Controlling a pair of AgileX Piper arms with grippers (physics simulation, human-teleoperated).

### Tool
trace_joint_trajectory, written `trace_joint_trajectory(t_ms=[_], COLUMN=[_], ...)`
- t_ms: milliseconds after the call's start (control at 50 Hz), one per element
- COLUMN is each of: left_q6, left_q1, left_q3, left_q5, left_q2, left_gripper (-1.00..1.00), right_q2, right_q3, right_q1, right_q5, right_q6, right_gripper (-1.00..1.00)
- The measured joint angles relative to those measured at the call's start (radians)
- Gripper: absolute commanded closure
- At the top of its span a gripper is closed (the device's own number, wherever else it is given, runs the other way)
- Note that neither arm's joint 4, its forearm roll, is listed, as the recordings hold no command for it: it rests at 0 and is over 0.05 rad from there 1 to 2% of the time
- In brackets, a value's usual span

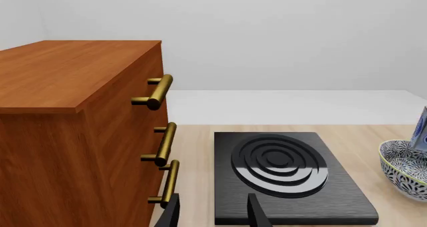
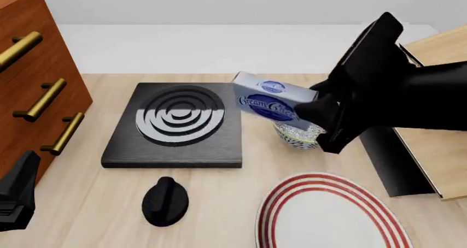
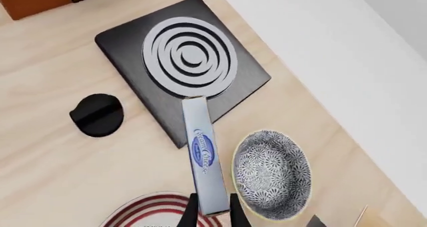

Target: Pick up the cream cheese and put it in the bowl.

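1. Our right gripper (image 3: 212, 211) is clamped on the cream cheese (image 2: 272, 102), held beside the bowl (image 2: 298, 134).
2. Our left gripper (image 1: 212, 214) sits parted at the stove's (image 2: 175, 125) eight o'clock.

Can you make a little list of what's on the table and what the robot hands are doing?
right hand: shut on the cream cheese, held in the air
cream cheese place: above the table, beside the bowl, not in it yet
bowl: nothing in it
left hand: open, holding nothing, near the drawers
hob: black, between the drawers and the bowl
knob: black, in front of the hob
plate: white with red stripes, near edge
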Motion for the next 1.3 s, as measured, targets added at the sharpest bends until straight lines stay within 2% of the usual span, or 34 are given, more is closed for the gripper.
trace_joint_trajectory(t_ms=[260, 700, 1020, 1300], left_q6=[0.0, 0.0, 0.0, 0.0], left_q1=[0.0, 0.0, 0.0, 0.0], left_q3=[0.0, 0.0, 0.0, 0.0], left_q5=[0.0, 0.0, 0.0, 0.0], left_q2=[0.0, 0.0, 0.0, 0.0], left_gripper=[-1.0, -1.0, -1.0, -1.0], right_q2=[0.038, 0.115, 0.17, 0.229], right_q3=[-0.101, -0.194, -0.185, -0.15], right_q1=[-0.13, -0.295, -0.394, -0.436], right_q5=[0.091, 0.177, 0.162, 0.097], right_q6=[-0.032, -0.032, -0.034, -0.024], right_gripper=[1.0, 1.0, 1.0, 1.0])
